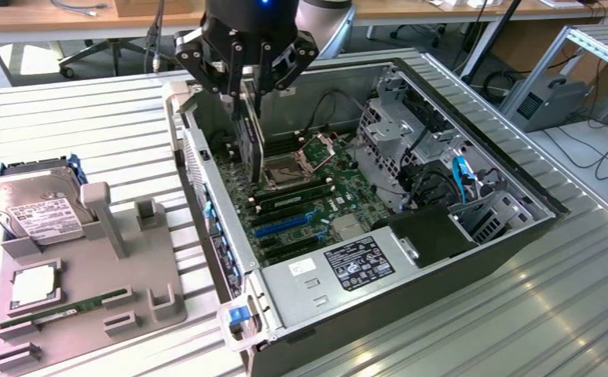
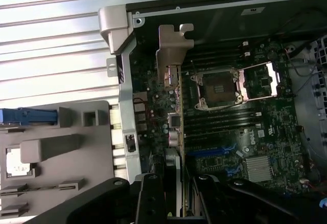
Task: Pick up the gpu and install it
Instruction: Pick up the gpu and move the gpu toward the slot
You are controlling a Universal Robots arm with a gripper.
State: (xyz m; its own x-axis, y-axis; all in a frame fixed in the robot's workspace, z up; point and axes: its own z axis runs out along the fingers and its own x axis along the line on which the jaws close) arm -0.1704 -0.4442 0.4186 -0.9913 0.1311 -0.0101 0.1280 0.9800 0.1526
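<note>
The gpu (image 1: 250, 141) hangs edge-down from my gripper (image 1: 244, 88), which is shut on its upper edge. It sits over the open computer case (image 1: 514, 184), near the case's wall on the exterior view's left, with its lower end in the air above the motherboard (image 1: 304, 196) parts. In the wrist view the gpu (image 2: 175, 106) appears edge-on, its silver bracket (image 2: 173, 45) beside the case's rear wall, and my gripper (image 2: 176, 198) clamps it between two black fingers (image 2: 150, 198). The card touches no slot.
The motherboard carries an open CPU socket (image 1: 283, 169), memory sticks and blue slots (image 1: 283, 226). A power supply (image 1: 351, 263) fills the case's near end. A grey fixture tray (image 1: 84, 314) in the exterior view's left holds a hard drive (image 1: 31, 206), a chip and a green memory stick (image 1: 63, 309).
</note>
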